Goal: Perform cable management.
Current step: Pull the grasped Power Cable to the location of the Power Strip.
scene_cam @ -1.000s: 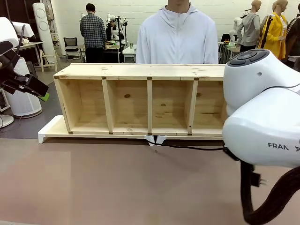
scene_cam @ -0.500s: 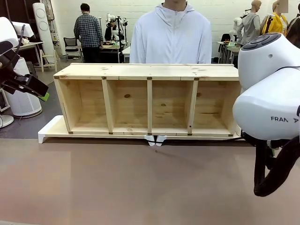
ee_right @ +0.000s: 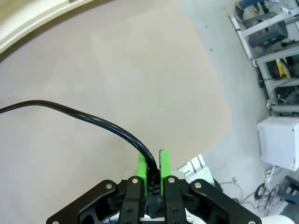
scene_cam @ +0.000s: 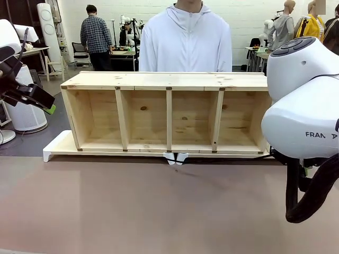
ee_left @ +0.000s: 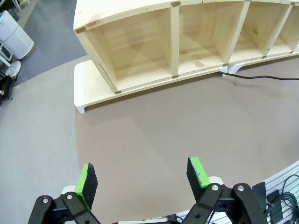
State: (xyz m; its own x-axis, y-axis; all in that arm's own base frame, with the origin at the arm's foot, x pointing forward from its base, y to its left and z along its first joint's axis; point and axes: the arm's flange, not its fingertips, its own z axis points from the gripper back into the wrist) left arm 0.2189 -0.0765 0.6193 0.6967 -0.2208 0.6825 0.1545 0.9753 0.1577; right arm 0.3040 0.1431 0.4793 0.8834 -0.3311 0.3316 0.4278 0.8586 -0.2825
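Right wrist view: right fingers (ee_right: 164,163) clamp the cable (ee_right: 93,120), trailing leftward across the table (ee_right: 117,60); left wrist view: left fingers (ee_left: 197,171) gape apart.

The brown table (scene_cam: 132,211) lay wide and bare in front of the wooden shelf (scene_cam: 169,80), so a gripper could sweep its near half with nothing in the path. The shelf ran along the far side like a wall. Its four open bays faced the robot, parted by upright boards, each with room to reach in. A thin black cable (ee_left: 264,78) lay low along the shelf's foot, from a small white clip (scene_cam: 175,157) toward the right. The bulky right arm (scene_cam: 302,106) blocked the shelf's right end. A person (scene_cam: 185,42) stood close behind the shelf. The left gripper (ee_left: 142,179) hung spread above bare table.
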